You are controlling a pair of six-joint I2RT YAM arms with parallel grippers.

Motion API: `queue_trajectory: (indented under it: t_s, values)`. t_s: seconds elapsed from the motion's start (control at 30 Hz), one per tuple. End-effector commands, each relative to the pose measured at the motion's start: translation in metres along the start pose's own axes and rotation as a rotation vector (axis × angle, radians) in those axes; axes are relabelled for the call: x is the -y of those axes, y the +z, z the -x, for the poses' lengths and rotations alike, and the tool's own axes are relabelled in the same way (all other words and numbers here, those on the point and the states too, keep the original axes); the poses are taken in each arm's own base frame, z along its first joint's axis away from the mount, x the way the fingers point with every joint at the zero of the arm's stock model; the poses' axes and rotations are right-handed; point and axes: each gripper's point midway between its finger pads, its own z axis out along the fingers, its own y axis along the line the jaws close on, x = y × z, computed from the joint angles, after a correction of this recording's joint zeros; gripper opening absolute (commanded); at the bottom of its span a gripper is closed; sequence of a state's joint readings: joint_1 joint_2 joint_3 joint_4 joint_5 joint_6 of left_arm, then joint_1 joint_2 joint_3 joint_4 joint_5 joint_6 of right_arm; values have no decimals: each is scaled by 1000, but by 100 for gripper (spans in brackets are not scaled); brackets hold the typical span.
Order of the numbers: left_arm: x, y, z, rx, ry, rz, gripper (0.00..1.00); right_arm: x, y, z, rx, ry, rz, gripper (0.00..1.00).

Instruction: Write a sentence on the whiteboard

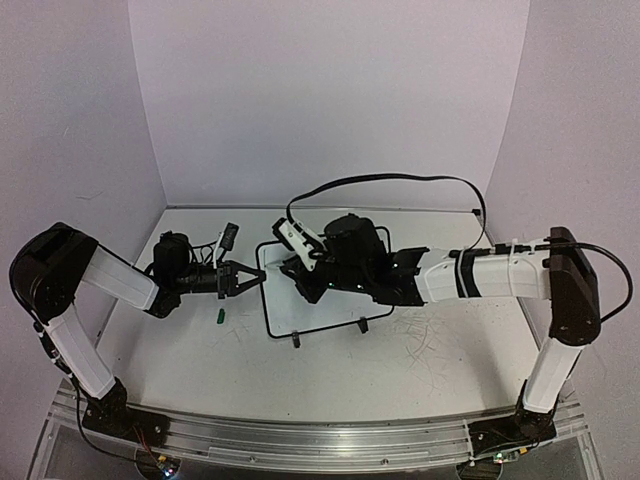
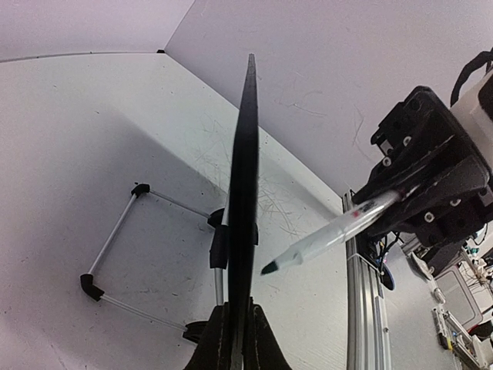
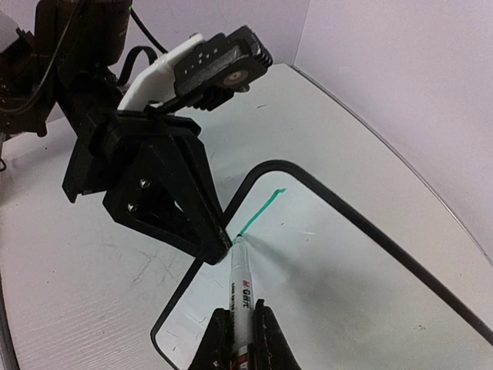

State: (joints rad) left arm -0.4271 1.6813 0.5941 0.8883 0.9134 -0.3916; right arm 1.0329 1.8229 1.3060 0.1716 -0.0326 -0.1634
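Note:
The whiteboard [image 1: 322, 314] stands tilted on its wire stand [image 2: 115, 254], mid-table. My left gripper [image 1: 248, 278] is shut on its left rim; in the left wrist view the board [image 2: 245, 177] runs edge-on out of the jaws [image 2: 239, 343]. My right gripper [image 3: 240, 317] is shut on a white marker [image 3: 240, 285]. The marker's green tip sits on the board face [image 3: 354, 270], right beside the left gripper's fingers [image 3: 173, 204]. Of the sentence only one short green stroke [image 3: 260, 212] shows, running up from the tip. The left wrist view also catches the marker [image 2: 327, 237].
A small green cap [image 1: 220, 317] lies on the table left of the board. Faint grey scribbles [image 1: 420, 340] mark the tabletop to the right. White walls close in the back and sides. An aluminium rail [image 1: 300, 440] runs along the near edge.

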Motion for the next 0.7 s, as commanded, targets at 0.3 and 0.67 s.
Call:
queue_trajectory:
  t_s: [0.3,0.67]
  values:
    - [16,-2,16,32,79,-36,0,11,-11,46,132,22,-46,0]
    - [16,-3,17,33,80,-35,0,15,-5,38,113,26,-76,0]
